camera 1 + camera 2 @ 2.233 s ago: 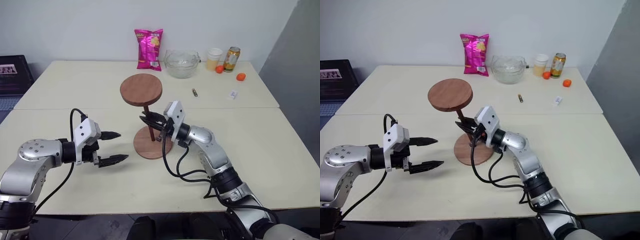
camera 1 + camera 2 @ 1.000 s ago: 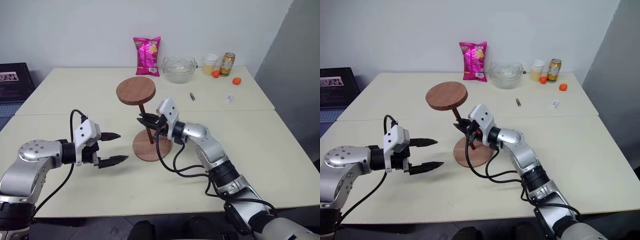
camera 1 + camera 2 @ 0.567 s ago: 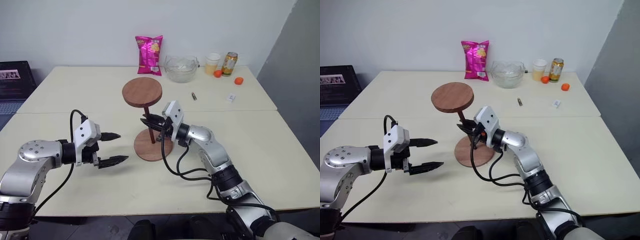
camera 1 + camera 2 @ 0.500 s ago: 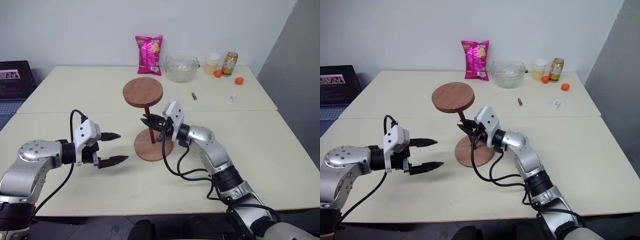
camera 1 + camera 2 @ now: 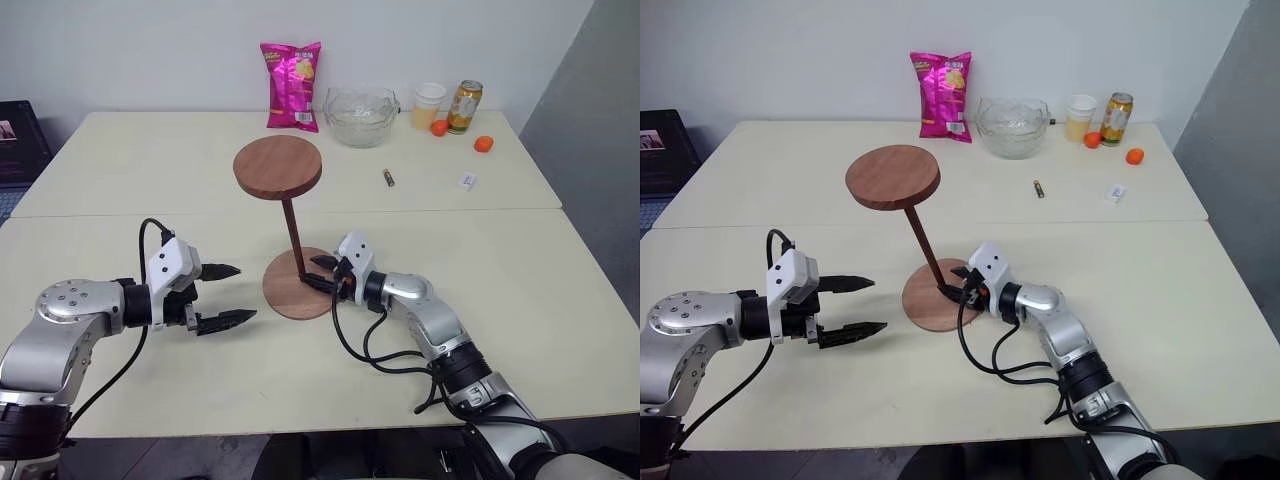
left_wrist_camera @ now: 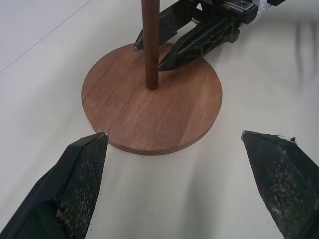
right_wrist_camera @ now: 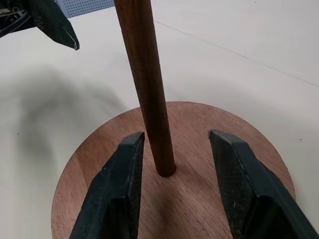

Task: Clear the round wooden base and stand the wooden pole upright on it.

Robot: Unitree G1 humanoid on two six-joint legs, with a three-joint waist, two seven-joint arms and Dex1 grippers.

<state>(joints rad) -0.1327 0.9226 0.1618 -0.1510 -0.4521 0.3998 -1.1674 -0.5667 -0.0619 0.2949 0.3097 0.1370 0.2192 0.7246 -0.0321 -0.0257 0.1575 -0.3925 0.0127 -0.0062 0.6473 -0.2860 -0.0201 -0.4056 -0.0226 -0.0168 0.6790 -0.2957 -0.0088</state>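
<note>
Right gripper (image 5: 318, 273) sits low at the foot of the wooden pole (image 5: 293, 237), its two black fingers (image 7: 118, 193) spread to either side of the rod with a gap on each side, so the jaws are parted and not pinching it. Its fingertips hover just over the round wooden base (image 5: 296, 284); whether they graze the wood is hard to judge from these angles.

That base lies flat on the near table (image 5: 560, 330), a little ahead of the robot and between its two arms. Standing in the middle of the disc, the pole leans slightly to the robot's left, with its own round disc end up in the air. From the right wrist view, the rod's lower end looks seated at the centre of the base.

Over on the left, the left gripper (image 5: 232, 295) hangs above the tabletop, well apart from the base, its fingers spread wide and holding nothing.

Along the far edge of the further table stand a pink snack bag (image 5: 291, 72), a glass bowl (image 5: 361, 102), a cup (image 5: 428, 103) and a can (image 5: 464, 106).
</note>
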